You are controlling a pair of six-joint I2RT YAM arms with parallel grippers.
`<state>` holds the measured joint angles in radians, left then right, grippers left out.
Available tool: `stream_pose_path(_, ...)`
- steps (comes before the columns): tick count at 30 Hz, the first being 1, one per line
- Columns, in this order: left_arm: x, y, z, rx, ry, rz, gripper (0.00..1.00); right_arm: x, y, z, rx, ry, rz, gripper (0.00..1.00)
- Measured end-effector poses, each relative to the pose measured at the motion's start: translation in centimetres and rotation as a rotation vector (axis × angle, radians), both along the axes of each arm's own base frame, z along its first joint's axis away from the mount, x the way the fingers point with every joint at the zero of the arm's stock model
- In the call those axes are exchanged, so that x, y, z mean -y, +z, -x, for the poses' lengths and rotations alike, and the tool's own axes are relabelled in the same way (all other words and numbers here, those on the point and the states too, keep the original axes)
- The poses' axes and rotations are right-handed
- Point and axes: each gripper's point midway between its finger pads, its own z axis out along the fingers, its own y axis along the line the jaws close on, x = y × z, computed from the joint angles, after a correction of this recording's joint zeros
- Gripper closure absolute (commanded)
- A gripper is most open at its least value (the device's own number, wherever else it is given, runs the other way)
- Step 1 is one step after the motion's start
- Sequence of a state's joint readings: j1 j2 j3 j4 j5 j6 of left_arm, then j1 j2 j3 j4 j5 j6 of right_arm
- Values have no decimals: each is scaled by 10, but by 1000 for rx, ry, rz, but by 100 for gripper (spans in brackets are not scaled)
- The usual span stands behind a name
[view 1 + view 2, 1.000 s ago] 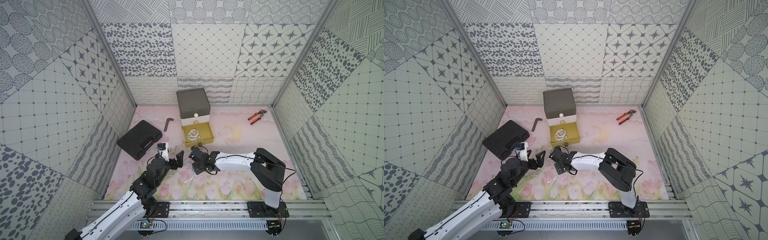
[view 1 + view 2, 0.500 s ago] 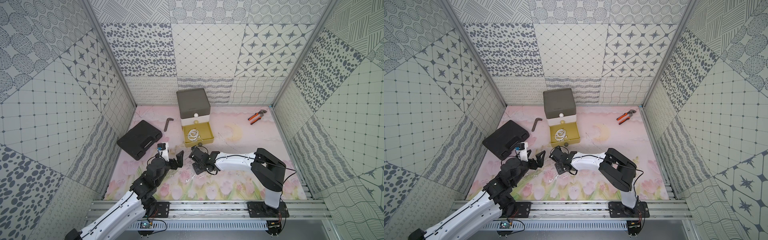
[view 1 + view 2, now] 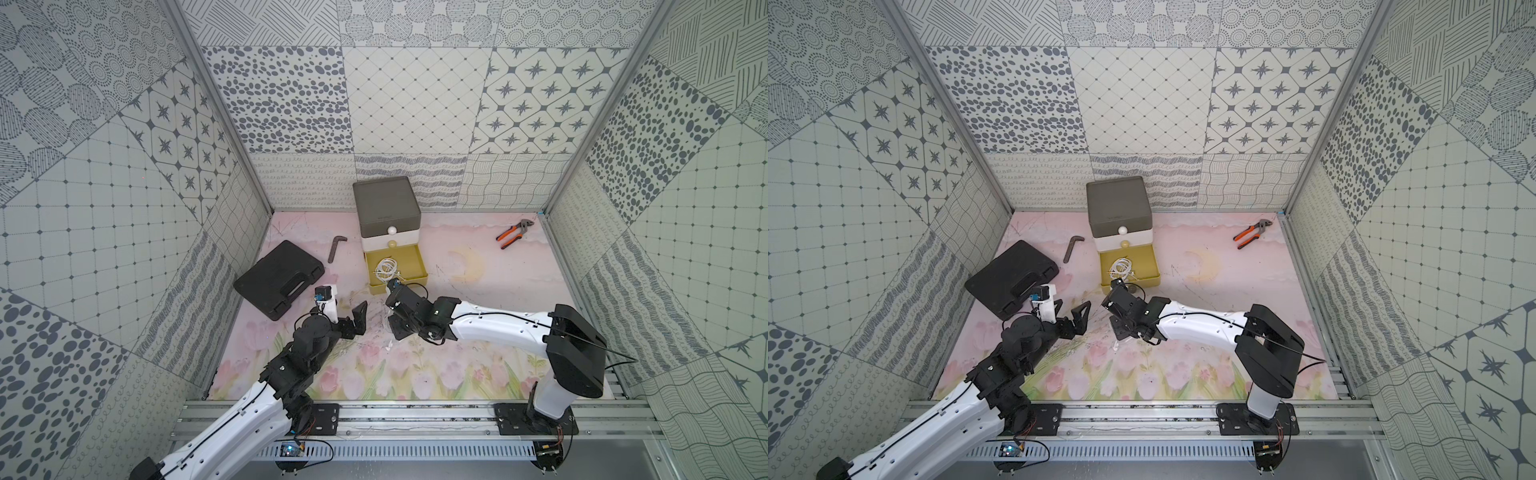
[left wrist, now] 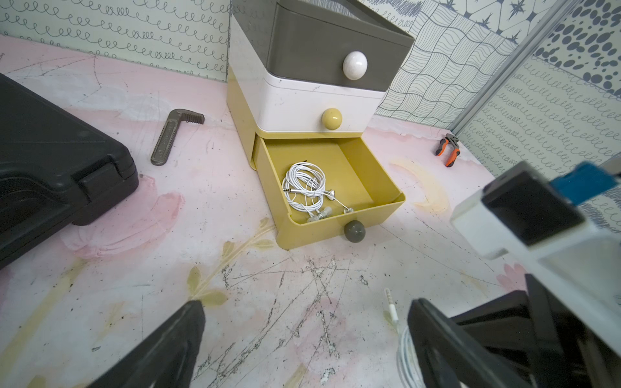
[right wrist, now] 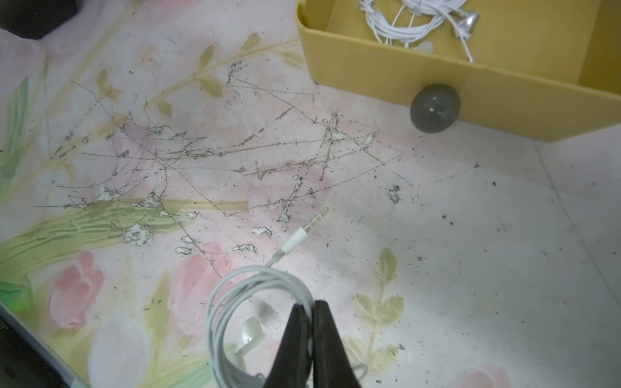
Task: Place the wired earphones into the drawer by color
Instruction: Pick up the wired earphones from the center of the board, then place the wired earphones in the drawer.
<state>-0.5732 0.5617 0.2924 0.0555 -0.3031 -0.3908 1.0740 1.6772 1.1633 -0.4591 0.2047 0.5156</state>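
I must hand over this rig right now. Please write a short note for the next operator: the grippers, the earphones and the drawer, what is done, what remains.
left gripper: open, empty, hovering over the mat.
right gripper: shut on a white earphone coil, low over the mat, in front of the yellow bottom drawer.
That drawer is pulled open, with one white earphone set inside. The grey drawer and the white drawer are shut.
Done: one white set stored, a second one gripped.
Left: carry the gripped coil into the yellow drawer, probably, beside the other white set. No other earphones are in view.
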Motion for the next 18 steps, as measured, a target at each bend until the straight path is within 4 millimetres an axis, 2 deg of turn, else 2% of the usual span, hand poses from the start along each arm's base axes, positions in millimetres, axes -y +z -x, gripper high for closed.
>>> stream_pose_path(8, 0, 0, 0, 0, 0, 0, 1, 9, 32, -18, 51, -25, -38, 100)
stream_pose_path(18, 2, -2, 0, -7, -8, -3, 1, 21, 74, -66, 135, -87, -88, 100)
